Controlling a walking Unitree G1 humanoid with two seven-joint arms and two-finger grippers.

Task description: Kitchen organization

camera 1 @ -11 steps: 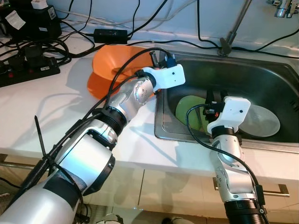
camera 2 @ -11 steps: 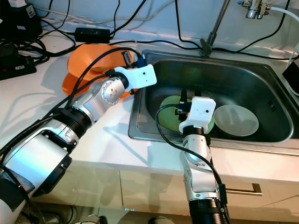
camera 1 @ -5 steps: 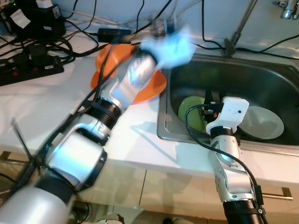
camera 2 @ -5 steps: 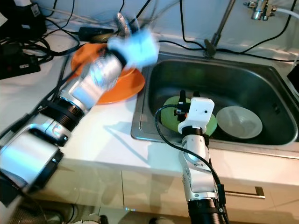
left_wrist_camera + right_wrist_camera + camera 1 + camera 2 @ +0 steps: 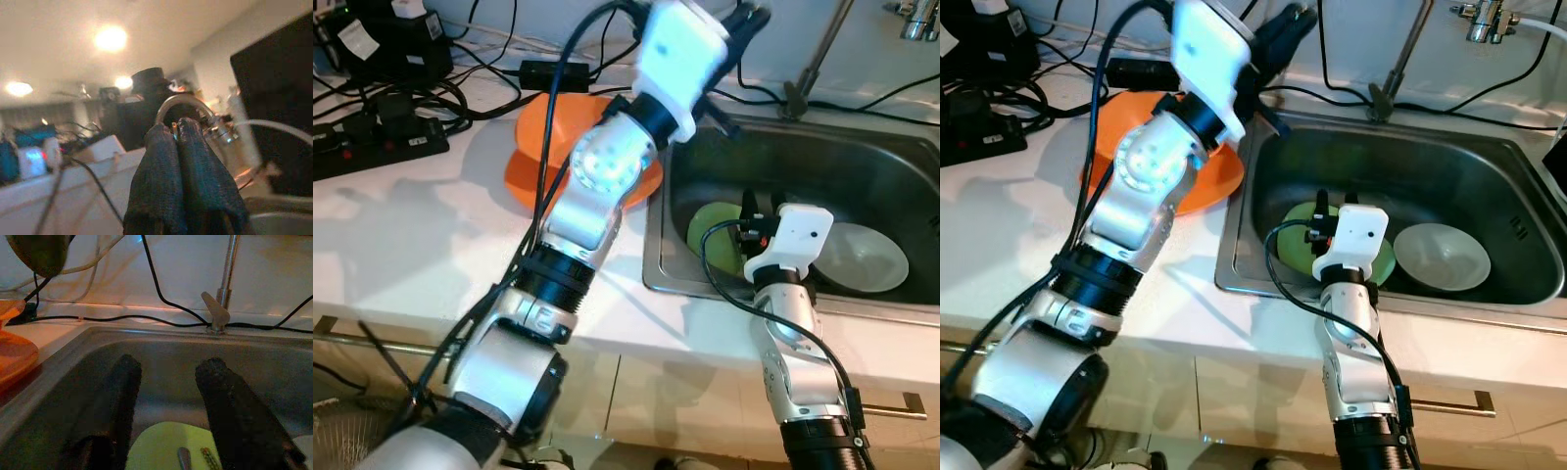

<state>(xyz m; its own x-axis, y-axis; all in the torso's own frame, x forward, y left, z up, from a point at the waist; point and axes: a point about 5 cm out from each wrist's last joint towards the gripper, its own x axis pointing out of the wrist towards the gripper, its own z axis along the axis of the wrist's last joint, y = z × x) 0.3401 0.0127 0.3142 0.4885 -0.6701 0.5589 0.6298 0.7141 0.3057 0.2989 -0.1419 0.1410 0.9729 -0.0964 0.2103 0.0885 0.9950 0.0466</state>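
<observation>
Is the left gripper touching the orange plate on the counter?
Apart. In the left eye view the left gripper is raised well above the orange plate.

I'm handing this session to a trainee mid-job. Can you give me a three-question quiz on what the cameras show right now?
1. True or false: the right gripper is open over the green plate in the sink.
2. Which dish lies on the counter beside the sink?
A. white bowl
B. orange plate
C. green plate
3. Fill in: the left gripper is raised with its fingers ____.

Key
1. True; its fingers stand apart above the plate.
2. B, the orange plate; the white bowl sits in the sink.
3. Shut, holding nothing.
</observation>
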